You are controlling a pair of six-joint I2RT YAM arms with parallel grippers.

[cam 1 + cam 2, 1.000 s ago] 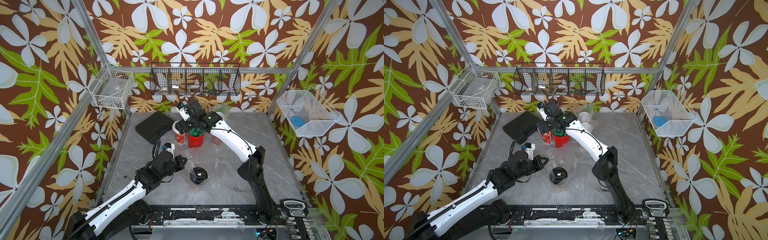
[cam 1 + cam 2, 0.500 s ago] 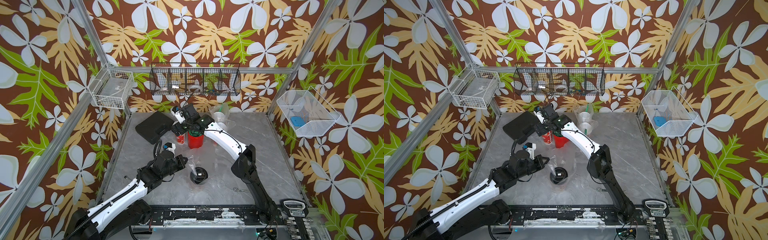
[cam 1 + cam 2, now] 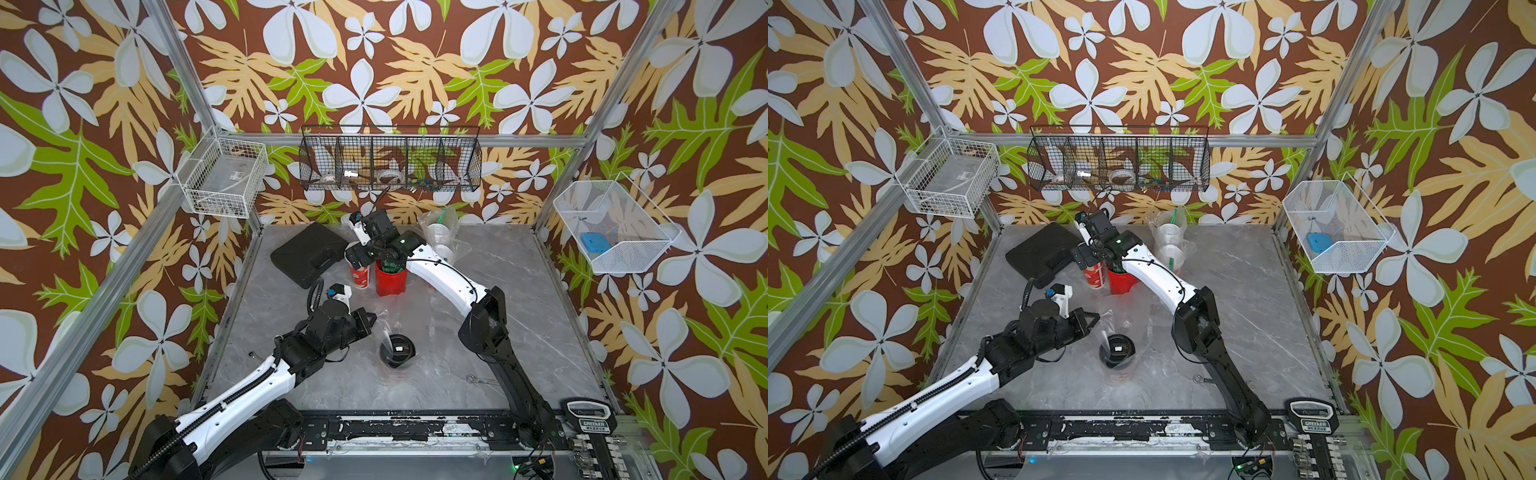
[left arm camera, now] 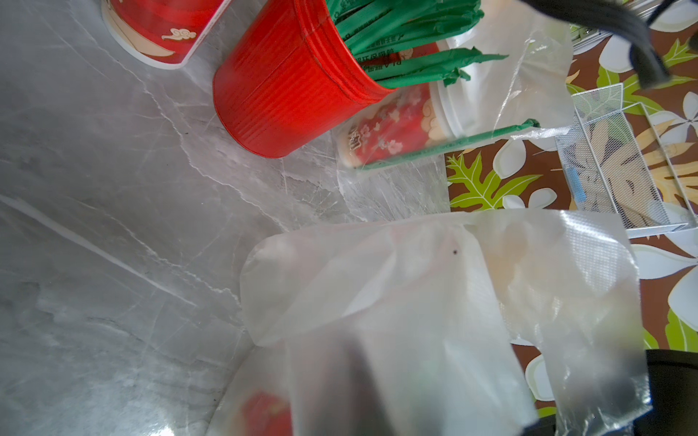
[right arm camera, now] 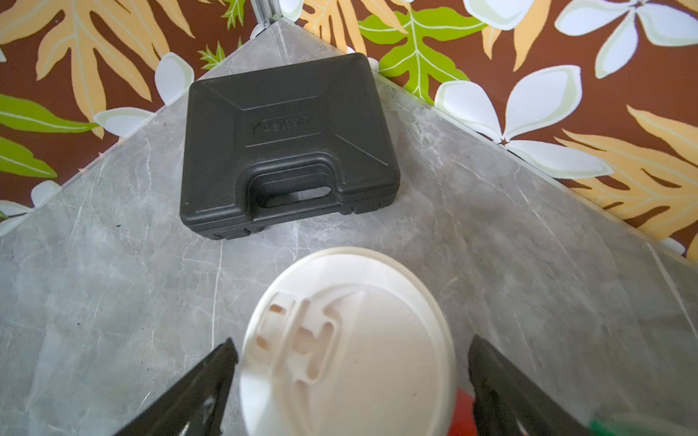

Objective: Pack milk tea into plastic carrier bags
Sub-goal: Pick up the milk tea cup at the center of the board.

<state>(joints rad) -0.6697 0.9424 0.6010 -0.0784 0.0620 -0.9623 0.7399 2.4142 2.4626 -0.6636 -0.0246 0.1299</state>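
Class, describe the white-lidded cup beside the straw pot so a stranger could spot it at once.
Find the black case in the far corner of the table, then the red pot of green straws nearby. The cup stands between them. It alone is unbagged, its white lid framed by the open right hand.

The whole counter is covered by both top views, set high at the front and tilted down toward the back wall. Each wrist view is taken close: left over the plastic bag, right above a white-lidded cup.

Black case near red straw pot
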